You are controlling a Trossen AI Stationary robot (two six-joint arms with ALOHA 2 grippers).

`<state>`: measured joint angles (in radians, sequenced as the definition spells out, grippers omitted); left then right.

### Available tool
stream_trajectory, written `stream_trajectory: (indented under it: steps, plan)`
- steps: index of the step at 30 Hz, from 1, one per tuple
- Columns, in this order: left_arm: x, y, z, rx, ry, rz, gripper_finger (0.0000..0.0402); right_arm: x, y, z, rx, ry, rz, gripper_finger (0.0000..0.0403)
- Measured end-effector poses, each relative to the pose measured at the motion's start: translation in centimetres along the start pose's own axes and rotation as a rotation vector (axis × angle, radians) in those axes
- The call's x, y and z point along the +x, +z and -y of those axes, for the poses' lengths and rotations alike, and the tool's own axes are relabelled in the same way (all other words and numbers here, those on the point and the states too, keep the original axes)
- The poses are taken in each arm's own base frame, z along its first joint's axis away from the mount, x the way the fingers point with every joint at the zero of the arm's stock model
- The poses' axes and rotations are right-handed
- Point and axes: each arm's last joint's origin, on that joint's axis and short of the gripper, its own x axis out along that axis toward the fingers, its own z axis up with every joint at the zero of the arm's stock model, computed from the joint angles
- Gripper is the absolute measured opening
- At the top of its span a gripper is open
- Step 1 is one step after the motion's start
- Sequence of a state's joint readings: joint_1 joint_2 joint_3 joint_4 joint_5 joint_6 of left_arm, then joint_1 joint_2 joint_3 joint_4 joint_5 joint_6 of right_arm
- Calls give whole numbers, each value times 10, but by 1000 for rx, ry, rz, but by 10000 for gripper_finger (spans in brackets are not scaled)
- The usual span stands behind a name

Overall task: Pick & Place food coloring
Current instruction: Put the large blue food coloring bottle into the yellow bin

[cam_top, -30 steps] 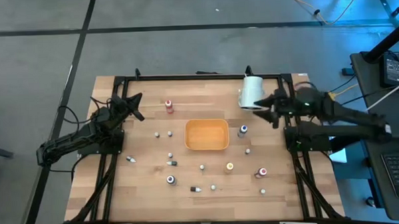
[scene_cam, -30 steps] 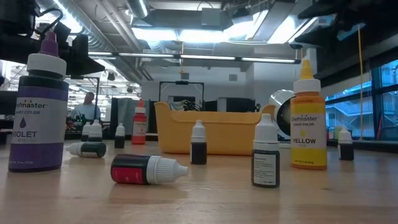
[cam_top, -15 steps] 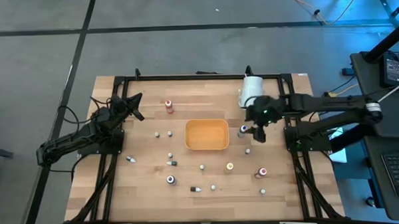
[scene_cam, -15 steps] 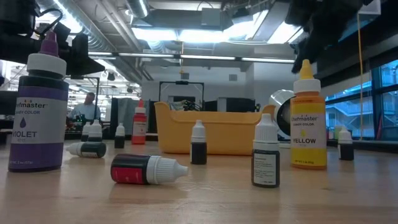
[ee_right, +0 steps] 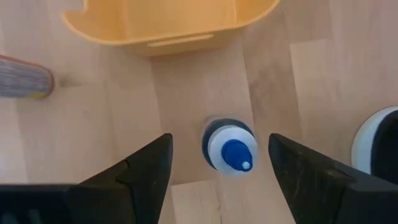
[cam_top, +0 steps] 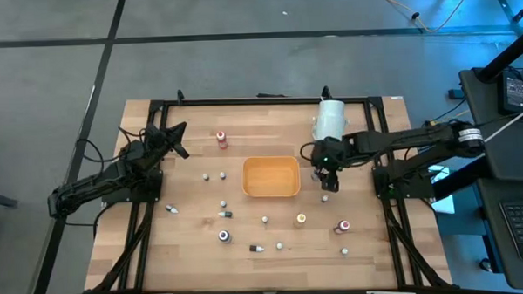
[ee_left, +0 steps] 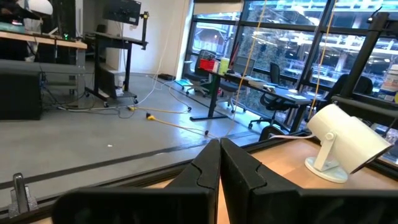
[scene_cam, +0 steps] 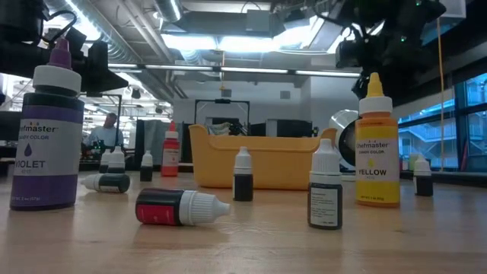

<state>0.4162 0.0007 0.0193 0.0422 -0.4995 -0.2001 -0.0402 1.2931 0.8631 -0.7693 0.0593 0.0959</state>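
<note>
The food coloring is a scatter of tiny bottles standing and lying on the wooden table [cam_top: 195, 245]. One blue-capped bottle [ee_right: 229, 149] stands upright just right of the orange tray [cam_top: 271, 176]. My right gripper [ee_right: 219, 146] hangs open above it, pointing steeply down. One finger stands on each side of the cap, and neither touches it. In the high view this gripper [cam_top: 326, 171] covers the bottle. My left gripper [cam_top: 178, 139] waits shut and level at the far left, with nothing between its fingers [ee_left: 219, 168].
A white cylinder [cam_top: 330, 118] lies at the far right, close behind my right gripper. Nearer the front stand a violet bottle [scene_cam: 49, 137], a yellow one [scene_cam: 377, 152] and small dark ones [scene_cam: 325, 186]. A red bottle [scene_cam: 179, 207] lies on its side. Black frame rails [cam_top: 260, 101] edge the table.
My right gripper has swung from beside the white cylinder toward the table's left and near side. It has come down and tipped from nearly level to pointing steeply down, and it now hangs over the blue-capped bottle. The bottles have kept still.
</note>
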Motion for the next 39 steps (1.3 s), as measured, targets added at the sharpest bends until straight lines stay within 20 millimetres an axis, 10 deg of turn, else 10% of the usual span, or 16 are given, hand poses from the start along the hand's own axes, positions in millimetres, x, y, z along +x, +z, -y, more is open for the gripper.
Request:
stream_trajectory:
  steps: [22,39]
  plan:
    - [0,0,0,0,0,0,5,11,3,-1,27,-8,-65,122]
    - [0,0,0,-2,-1,3,6,-83,80,1,100,-74,317,122]
